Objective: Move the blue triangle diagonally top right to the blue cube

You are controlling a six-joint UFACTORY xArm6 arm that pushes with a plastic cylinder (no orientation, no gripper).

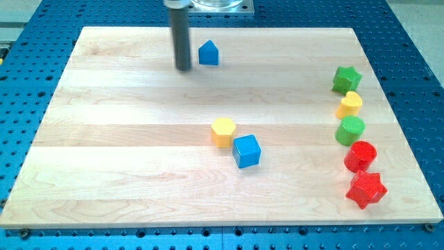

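The blue triangle [209, 53] sits near the view's top, a little left of centre on the wooden board [125, 173]. My tip [183, 69] rests just to the triangle's left, a small gap apart. The blue cube [246, 151] lies near the board's middle, below and to the right of the triangle, touching the yellow hexagon [223, 131] at its upper left.
A column of blocks runs down the view's right side: a green star [345, 79], a yellow block [349, 105], a green round block [350, 130], a red round block [361, 155] and a red star [366, 188].
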